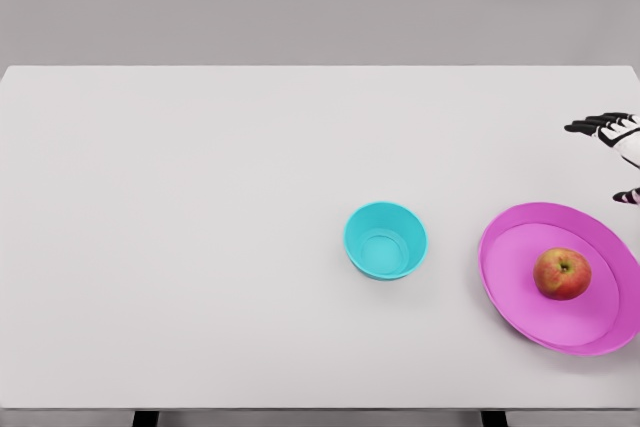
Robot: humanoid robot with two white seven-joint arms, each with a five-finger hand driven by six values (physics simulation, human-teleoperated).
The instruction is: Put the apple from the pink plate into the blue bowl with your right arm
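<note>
— So where does the apple (561,273) sit?

— On the pink plate (510,272), a little right of the plate's middle, stem side up, red with a yellowish patch. The plate lies at the counter's (200,247) right edge, toward the front right corner, and part of it runs out of view.

— And the blue bowl (386,239)?

— Just left of the plate, apart from it, upright, with nothing showing inside it. It stands somewhat right of the counter's middle, nearer the front edge than the back one.

— Which robot hand shows?

— Only the right robot hand (612,142), coming in at the right edge, beyond the plate toward the back. Its dark-tipped fingers (590,126) are spread, pointing left, and hold nothing. It is clear of the plate and apple.

— Anything else?

— Two dark legs (146,418) under the counter's front edge.
</note>
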